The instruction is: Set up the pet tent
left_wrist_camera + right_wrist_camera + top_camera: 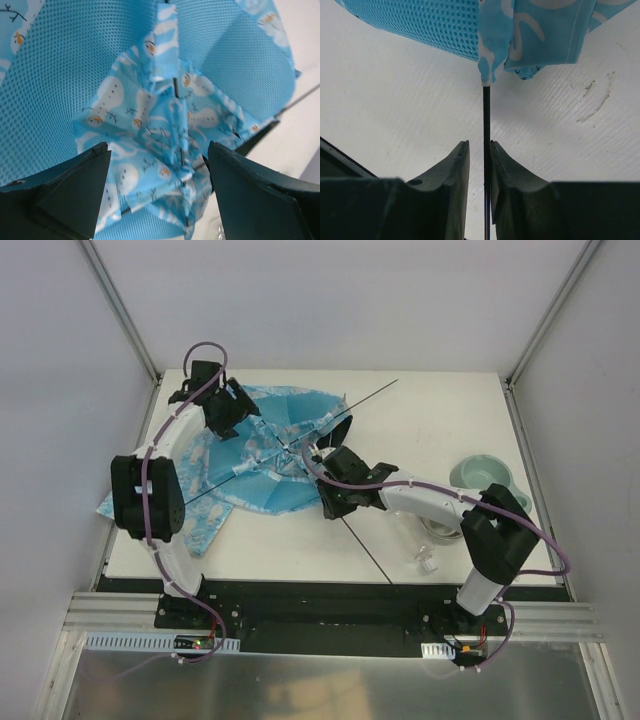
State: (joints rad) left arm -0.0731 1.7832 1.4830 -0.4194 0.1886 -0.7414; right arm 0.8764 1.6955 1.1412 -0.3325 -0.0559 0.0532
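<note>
Pet tent (265, 450) noted collapsed flat on far-left part of table (430, 420). L gripper (157, 150) seen wide open over tent fabric, nothing gripped. R gripper (479, 144) narrowed to a slit around black pole (485, 110); firm clamp can't be confirmed.

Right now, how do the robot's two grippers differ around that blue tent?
The left gripper is spread wide; the right gripper is narrowed to a slit. The left gripper hangs over bunched snowman fabric of the pet tent, gripping nothing; the right gripper has a thin black pole between its jaws, though a firm pinch is unclear. Below the left is cloth, below the right bare table. Both are dark and two-fingered.
</note>
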